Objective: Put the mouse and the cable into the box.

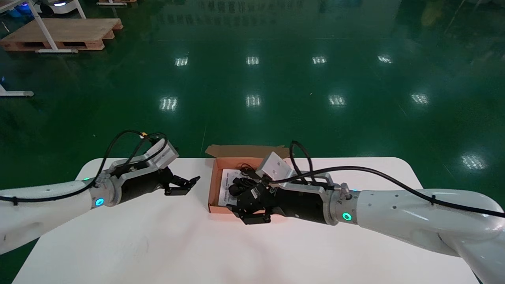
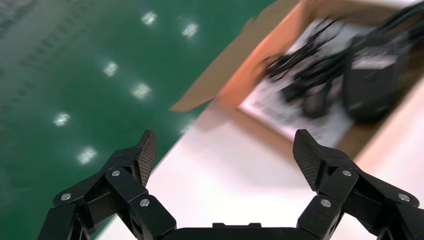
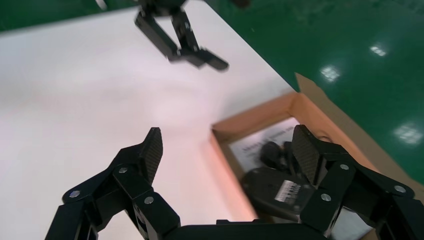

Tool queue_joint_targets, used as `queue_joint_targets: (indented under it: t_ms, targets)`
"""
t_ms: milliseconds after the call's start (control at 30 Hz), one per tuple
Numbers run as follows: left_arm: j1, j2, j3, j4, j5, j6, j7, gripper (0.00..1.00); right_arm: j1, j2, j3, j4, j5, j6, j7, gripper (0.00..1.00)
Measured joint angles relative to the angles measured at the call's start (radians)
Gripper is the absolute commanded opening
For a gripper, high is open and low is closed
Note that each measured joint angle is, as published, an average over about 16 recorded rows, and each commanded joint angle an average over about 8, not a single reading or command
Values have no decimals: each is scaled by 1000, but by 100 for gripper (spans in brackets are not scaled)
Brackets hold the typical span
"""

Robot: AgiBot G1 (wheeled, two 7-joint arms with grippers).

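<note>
A shallow cardboard box (image 1: 213,185) sits at the far middle of the white table (image 1: 158,236). Inside it, on a printed sheet, lie a black mouse (image 3: 282,190) turned underside up and a bundled black cable (image 1: 242,173); the left wrist view shows the mouse (image 2: 370,80) and cable (image 2: 305,65) too. My right gripper (image 1: 252,211) hangs open over the box's near edge, nothing between its fingers (image 3: 150,152). My left gripper (image 1: 185,185) is open and empty to the left of the box, above the table; its fingertips (image 2: 146,152) are spread wide.
The box's flap (image 1: 244,150) folds out beyond the table's far edge. Green floor lies past the table. A wooden pallet (image 1: 63,33) and white frame legs stand far off at the back left.
</note>
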Motion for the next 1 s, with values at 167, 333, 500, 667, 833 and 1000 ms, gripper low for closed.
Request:
queue_joint_targets:
  t_ms: [167,333,500,667,833,1000]
  targets:
    - [42,-56,-59,-80,-78,114,-32,100,-54,63,97,63,36,-91,18,100]
    - [84,-111,-118,-160,-156,227,-63,100,-108,126,193,126,71,-182,35,100]
    - [126,-166,-177,-240,-233,340,-95,100,-161,189,289,189,106,-273,53,100]
    - [168,-221,-236,-320,-311,454,-127,100,-215,252,386,252,142,-365,70,100]
    - [210,-277,-294,-400,-389,567,-158,100,-269,315,482,315,177,-456,88,100]
    - [253,-332,-354,-481,-467,681,-190,100,-323,379,579,378,213,-548,106,100]
